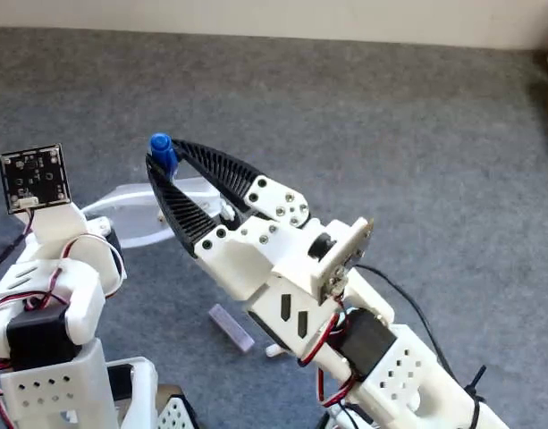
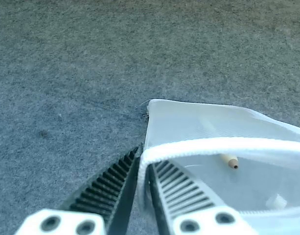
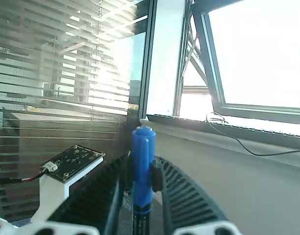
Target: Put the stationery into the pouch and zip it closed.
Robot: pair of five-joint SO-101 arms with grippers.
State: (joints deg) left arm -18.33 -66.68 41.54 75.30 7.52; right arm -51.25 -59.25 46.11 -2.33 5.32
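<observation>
A translucent white pouch (image 1: 139, 214) hangs above the grey carpet, its mouth held open. My left gripper (image 2: 144, 169) is shut on the pouch's rim (image 2: 198, 146); inside the pouch (image 2: 238, 171) lies a pencil-like item with a tan tip (image 2: 230, 161). My right gripper (image 1: 164, 161) is raised above the pouch, shut on a blue pen (image 1: 163, 152), which stands upright between the fingers (image 3: 142, 169). A small pale lilac eraser-like block (image 1: 231, 326) lies on the carpet beside the right arm.
Grey carpet (image 1: 390, 125) stretches open to the back and right. The left arm's body (image 1: 50, 304) with its camera board (image 1: 34, 177) stands at the front left. A wall edge runs along the back.
</observation>
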